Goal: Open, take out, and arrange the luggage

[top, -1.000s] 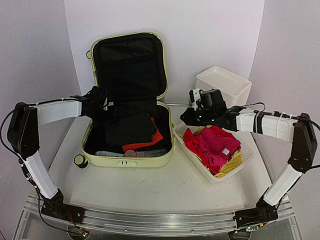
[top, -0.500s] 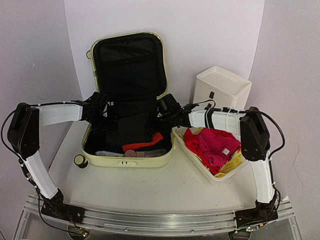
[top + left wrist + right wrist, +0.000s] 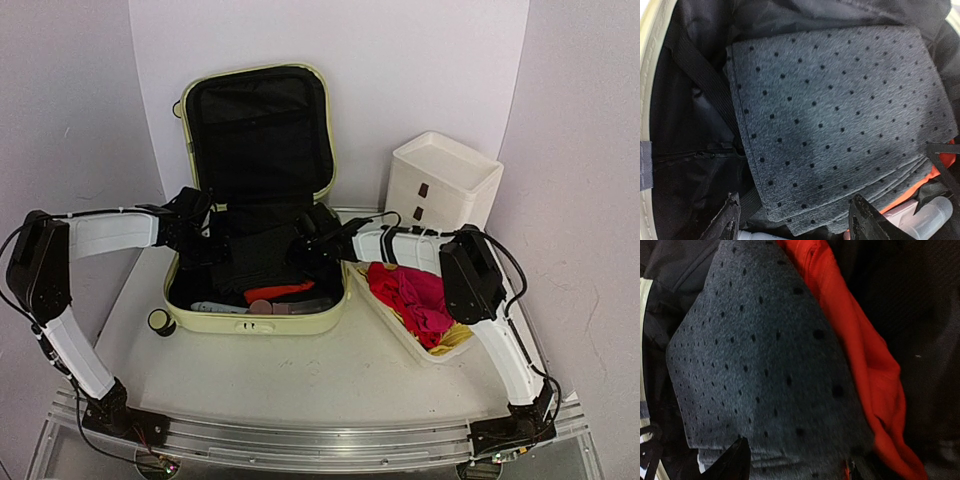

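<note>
The left end effector (image 3: 207,240) hovers inside the luggage (image 3: 255,322), over the 9 o'clock edge of a folded grey dotted garment (image 3: 262,258), with its fingers apart and nothing between them. The luggage lies open on the counter (image 3: 300,370), left of centre, its lid standing up toward 12 o'clock. In the left wrist view that end effector (image 3: 797,222) straddles the garment's (image 3: 840,125) stacked folds, with a black strap just beside them at 9 o'clock.

The step in hand looks like a two-arm lift of this garment. To do it well, each side should come down on the folded edge itself and pinch all the layers, so the stack does not fan open. The left side should avoid the strap.

The right end effector (image 3: 305,238) is at the garment's 3 o'clock edge, fingers likewise spread. In its wrist view (image 3: 795,465) an orange cloth (image 3: 860,365) lies touching the grey one (image 3: 760,370). A bite kept on the grey alone would probably avoid dragging the orange out too.

Raise both ends level, then carry toward 3 o'clock, where a basket (image 3: 398,338) of red clothes sits by a white drawer box (image 3: 445,190).
</note>
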### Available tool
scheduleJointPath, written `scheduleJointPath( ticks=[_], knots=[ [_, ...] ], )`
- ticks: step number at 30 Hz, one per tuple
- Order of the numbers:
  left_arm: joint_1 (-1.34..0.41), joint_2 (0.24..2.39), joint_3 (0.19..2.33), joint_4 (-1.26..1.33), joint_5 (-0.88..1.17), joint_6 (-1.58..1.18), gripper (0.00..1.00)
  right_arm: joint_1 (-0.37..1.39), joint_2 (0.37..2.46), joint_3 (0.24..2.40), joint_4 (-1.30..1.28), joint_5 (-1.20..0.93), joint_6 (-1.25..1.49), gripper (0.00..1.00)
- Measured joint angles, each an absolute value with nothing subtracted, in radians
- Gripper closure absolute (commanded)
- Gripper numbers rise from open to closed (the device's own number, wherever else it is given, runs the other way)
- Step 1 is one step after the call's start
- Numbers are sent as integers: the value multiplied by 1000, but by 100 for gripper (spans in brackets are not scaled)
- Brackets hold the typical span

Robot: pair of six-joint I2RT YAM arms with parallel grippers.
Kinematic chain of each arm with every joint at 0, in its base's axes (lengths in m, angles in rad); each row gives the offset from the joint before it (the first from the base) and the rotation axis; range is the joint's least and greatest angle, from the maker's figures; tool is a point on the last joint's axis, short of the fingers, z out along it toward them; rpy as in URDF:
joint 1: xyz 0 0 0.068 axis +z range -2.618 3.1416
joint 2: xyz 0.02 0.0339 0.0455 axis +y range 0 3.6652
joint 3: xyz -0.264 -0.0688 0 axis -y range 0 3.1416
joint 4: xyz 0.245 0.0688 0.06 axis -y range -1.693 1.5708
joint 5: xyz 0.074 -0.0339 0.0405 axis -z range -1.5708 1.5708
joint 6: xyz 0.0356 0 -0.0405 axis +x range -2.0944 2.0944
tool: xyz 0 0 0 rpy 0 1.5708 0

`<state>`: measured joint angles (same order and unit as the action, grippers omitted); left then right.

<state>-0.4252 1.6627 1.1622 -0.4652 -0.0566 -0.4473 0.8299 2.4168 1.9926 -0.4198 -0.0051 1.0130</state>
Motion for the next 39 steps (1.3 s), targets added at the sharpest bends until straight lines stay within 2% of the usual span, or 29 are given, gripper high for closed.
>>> scheduleJointPath(
  ticks=[5,9,11,13,26,39],
  knots=[
    [-425,1648,1162,-445,-55,-446,25,830,2491,2086,-433,-5,1050,46],
    [-425,1648,1154,-441,-53,-445,25,830,2522,2136,-447,-6,1055,70],
    [-425,1648,1147,-439,-53,-444,25,828,2526,2154,-453,-6,1063,88],
    [-425,1648,1143,-436,-53,-442,24,827,2527,2165,-451,-6,1048,99],
    [-434,1604,1107,-389,15,-353,19,828,2506,2143,-434,25,935,100],
    [-501,1597,1106,-347,15,-265,19,831,2325,2033,-431,62,825,100]
  ],
)
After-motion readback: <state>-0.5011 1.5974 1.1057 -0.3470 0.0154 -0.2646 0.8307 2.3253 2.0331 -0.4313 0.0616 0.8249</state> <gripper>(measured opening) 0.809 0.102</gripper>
